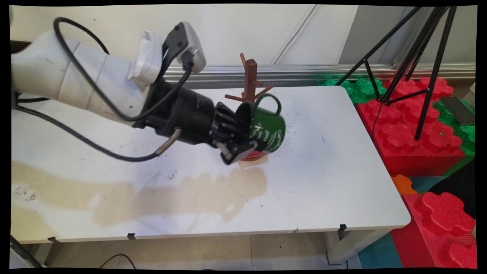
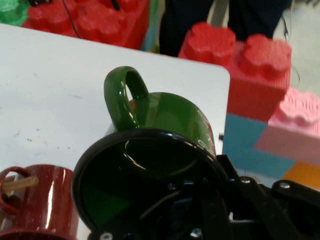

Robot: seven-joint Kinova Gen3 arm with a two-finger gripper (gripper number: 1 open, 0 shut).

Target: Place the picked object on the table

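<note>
Main view: the black gripper (image 1: pixel 243 142) holds a green mug (image 1: pixel 266 131) tipped on its side above the middle of the white table (image 1: pixel 323 182).
One finger reaches inside the mug's mouth and the other lies against its outer wall, so the fingers are closed on the rim; the mug's opening faces left toward the arm, its handle points up and away, and white lettering runs along its side. Just behind it, toward the far edge, stands a brown wooden mug tree (image 1: pixel 250 82). A red mug (image 2: pixel 37 200) shows beside the green one in the hand view, and from the main view only a red sliver peeks out underneath. Right of the table lie red and green foam blocks (image 1: pixel 411 125) with a black tripod (image 1: pixel 414 57) standing over them.
</note>
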